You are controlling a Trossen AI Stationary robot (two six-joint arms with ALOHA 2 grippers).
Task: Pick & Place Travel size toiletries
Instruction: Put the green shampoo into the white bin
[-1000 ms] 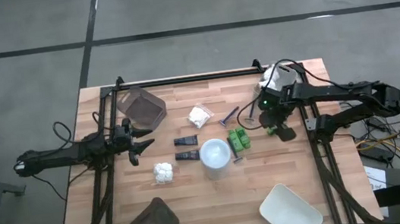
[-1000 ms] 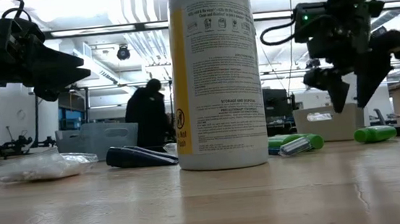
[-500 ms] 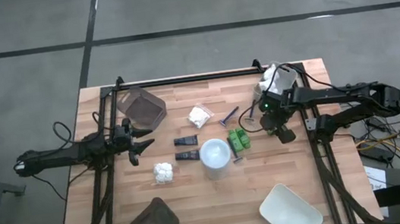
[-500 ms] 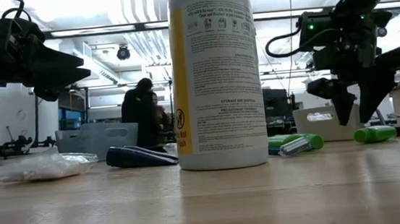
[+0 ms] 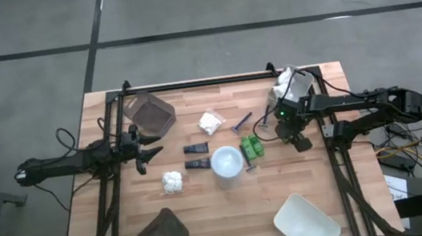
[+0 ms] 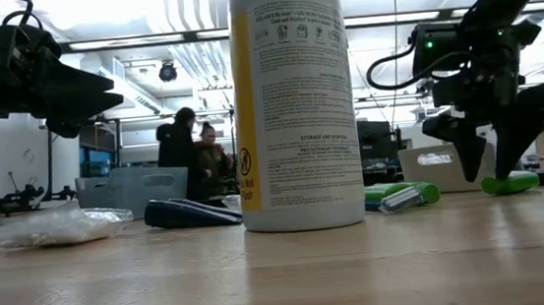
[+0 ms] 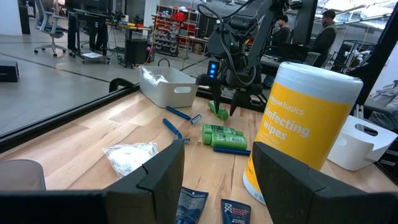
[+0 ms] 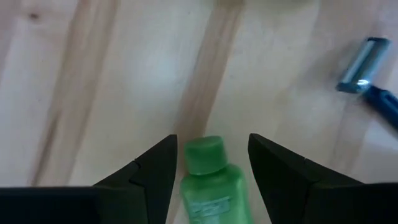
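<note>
The right end effector [image 8: 210, 174] hangs low over the right side of the counter [image 5: 231, 212] with its fingers spread on either side of a small green bottle [image 8: 210, 180], which lies flat on the wood, cap pointing away from the wrist; the fingers are apart and not clamped on it. A razor [image 8: 367, 84] lies near it. In the high view the right end effector [image 5: 286, 127] sits just right of the green bottles [image 5: 252, 148], which lie beside the yellow wipes bottle [image 5: 227, 163] (white cap up, standing mid-counter). Two short dark tubes [image 5: 196, 157] lie left of that bottle, one white packet [image 5: 210, 121] behind them and another [image 5: 172, 181] in front. The left end effector [image 5: 148, 151] waits above the counter's left side, fingers apart, holding nothing.
</note>
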